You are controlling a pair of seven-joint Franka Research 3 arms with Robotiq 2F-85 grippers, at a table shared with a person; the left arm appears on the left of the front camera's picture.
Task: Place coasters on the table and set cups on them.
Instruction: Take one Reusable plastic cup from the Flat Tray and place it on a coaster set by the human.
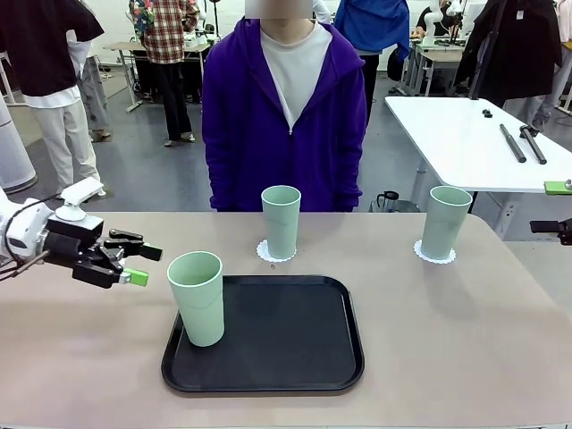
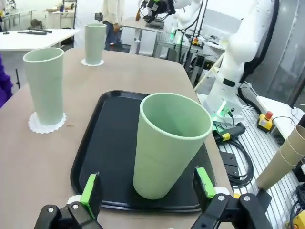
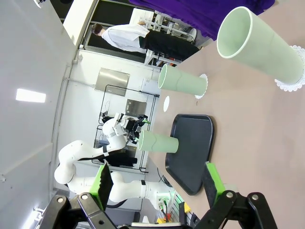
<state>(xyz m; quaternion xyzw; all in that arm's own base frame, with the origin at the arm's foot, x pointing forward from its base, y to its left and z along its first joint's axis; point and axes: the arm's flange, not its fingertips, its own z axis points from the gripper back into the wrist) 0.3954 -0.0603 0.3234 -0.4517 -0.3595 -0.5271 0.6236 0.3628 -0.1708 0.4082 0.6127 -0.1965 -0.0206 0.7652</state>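
Mint-green plastic: three cups on the beige bench [image 1: 80, 357]. Two stand upright on white scalloped coasters, the middle cup [image 1: 281, 221] on its coaster [image 1: 266, 253] near the person, the right cup [image 1: 444, 222] on its coaster [image 1: 434, 257] toward the far right edge. Those two placements look complete. The third cup [image 1: 197, 297] stands upright on the black tray's [image 1: 295, 340] left end, with no coaster visible under it. Remaining, as judged: a third coaster laid down, this cup set on it. Left gripper [image 1: 134, 259], fingers spread, empty, sits just beside that cup; in the left wrist view it [image 2: 150, 190] brackets the cup [image 2: 169, 143]. Right gripper [image 3: 159, 181]: fingers spread, holding nothing.
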